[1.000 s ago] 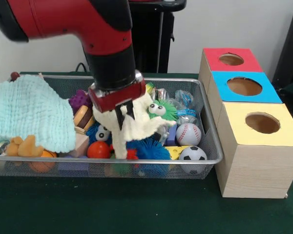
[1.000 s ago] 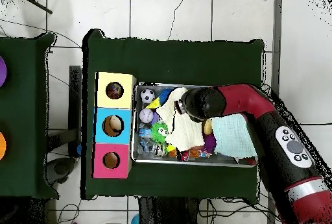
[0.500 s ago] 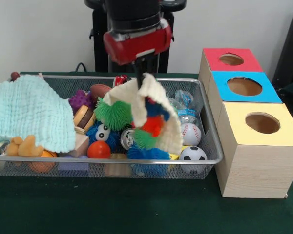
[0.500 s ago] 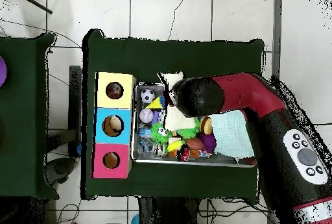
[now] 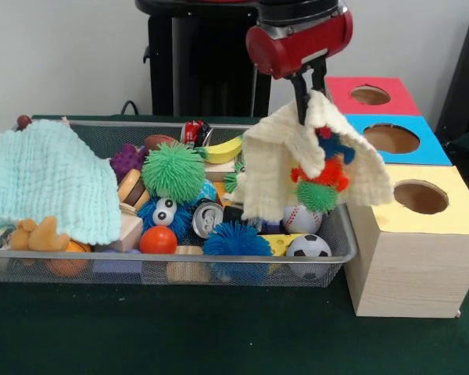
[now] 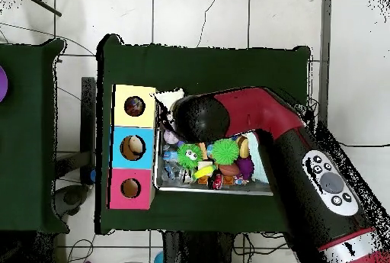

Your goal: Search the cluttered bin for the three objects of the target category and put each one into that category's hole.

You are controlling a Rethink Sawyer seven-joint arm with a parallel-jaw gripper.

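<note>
Wire bin on bench, L to R: mint cloth at bin's left end, green spiky ball mid-bin, hand pinched on cream cloth hanging over bin's right end w/ spiky toys stuck to it, just beside yellow box.

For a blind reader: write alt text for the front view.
The robot's gripper holds a cream cloth lifted above the right end of a wire bin crammed with toys, beside a wooden box with red, blue and yellow holed tops. A mint cloth covers the bin's left end.
</note>
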